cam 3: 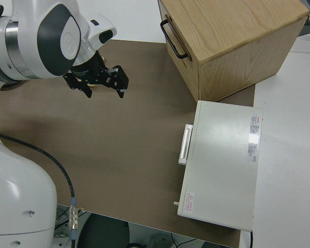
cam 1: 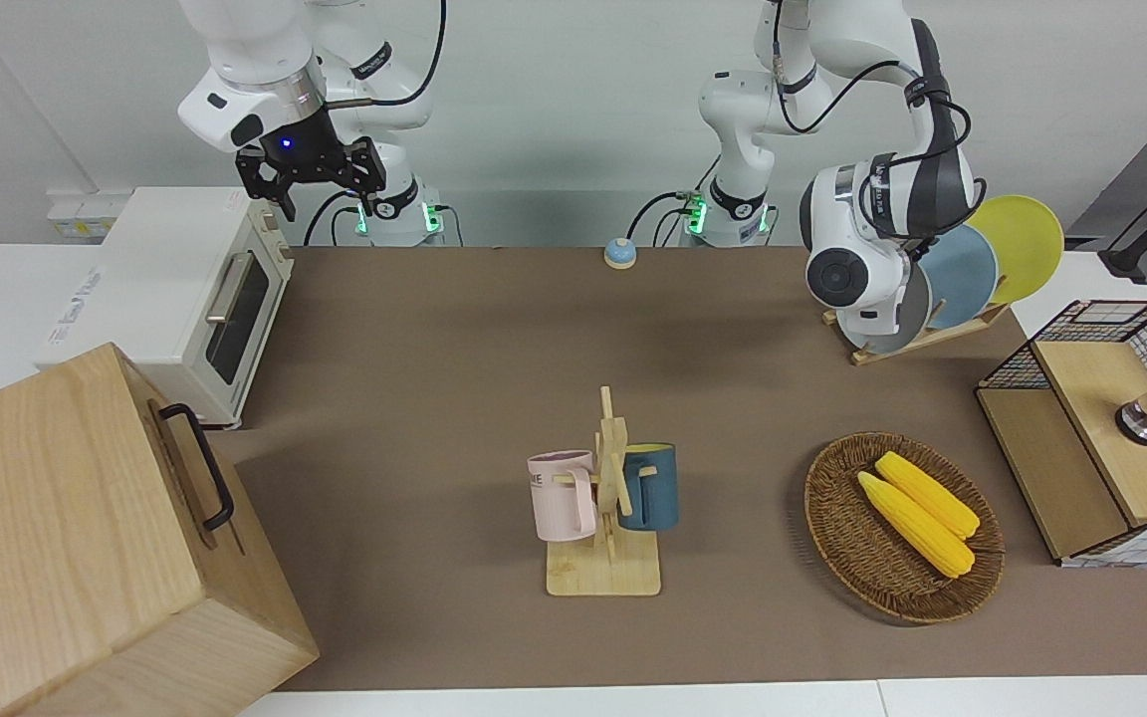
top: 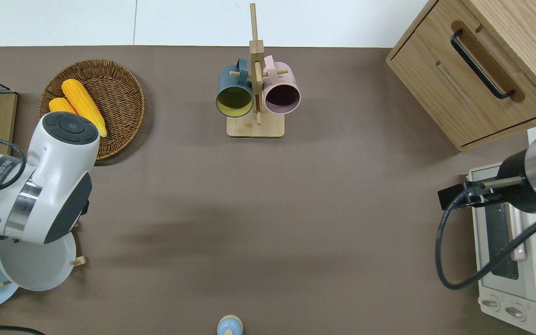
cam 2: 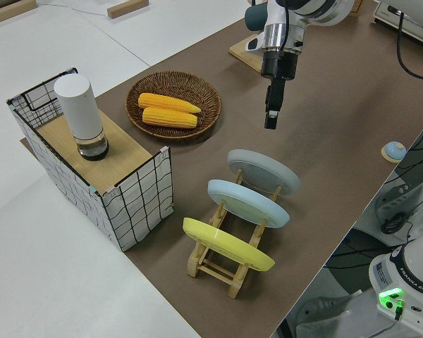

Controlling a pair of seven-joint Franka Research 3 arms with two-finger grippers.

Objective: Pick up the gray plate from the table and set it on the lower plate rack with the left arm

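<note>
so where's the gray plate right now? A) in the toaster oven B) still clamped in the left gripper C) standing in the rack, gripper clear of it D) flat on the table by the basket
C: the gray plate stands in a slot of the lower plate rack beside the blue plate, and the left gripper hangs in the air apart from it, holding nothing.

A robot lab: two arms at a staged kitchen table (cam 1: 454, 339)

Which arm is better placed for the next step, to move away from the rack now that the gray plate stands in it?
Left. Its claw hangs free above the gray plate, which stands in the lower plate rack. The right arm is parked.
</note>
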